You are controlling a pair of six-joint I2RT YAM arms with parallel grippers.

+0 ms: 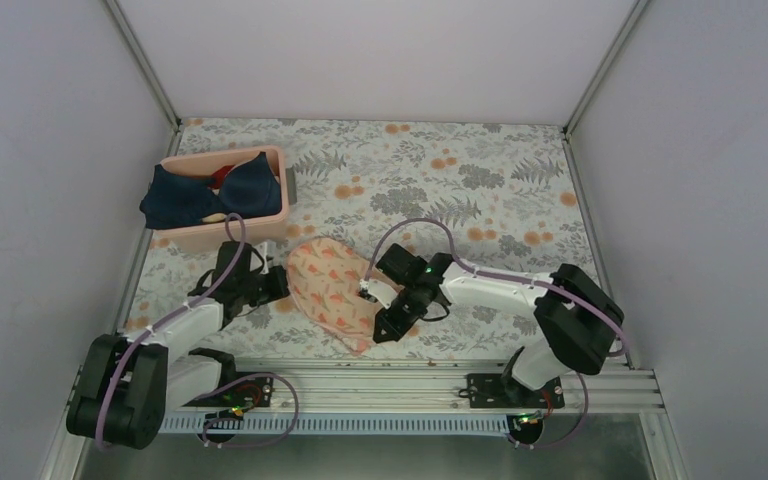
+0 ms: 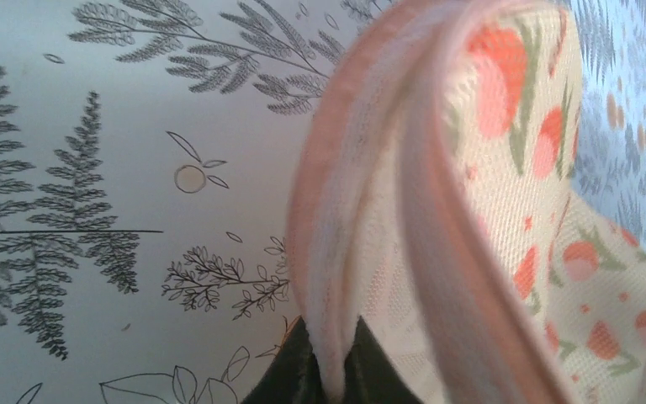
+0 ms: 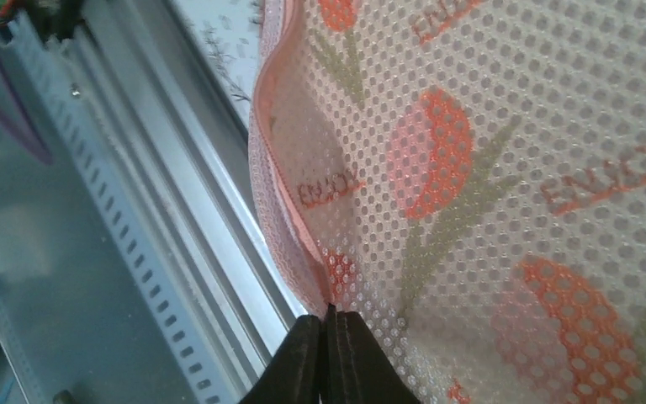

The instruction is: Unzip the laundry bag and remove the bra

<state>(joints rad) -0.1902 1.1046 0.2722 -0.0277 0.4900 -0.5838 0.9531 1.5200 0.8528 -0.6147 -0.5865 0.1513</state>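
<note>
on the floral tablecloth (image 1: 480, 180) the laundry bag (image 1: 325, 285) lies mid-table with the left gripper (image 2: 328, 364) and right gripper (image 3: 329, 337) both pinched tight on its edging, and the bra (image 1: 210, 195) is over in the pink bin (image 1: 228, 233), so it looks basically done, though i can't tell about the zip.

The peach-pink mesh laundry bag (image 1: 328, 285), printed with orange-red flowers and edged in pink, lies rumpled near the table's (image 1: 480, 200) front middle, while the navy bra (image 1: 215, 192) lies heaped in the pink bin (image 1: 200, 232) at back left.
</note>
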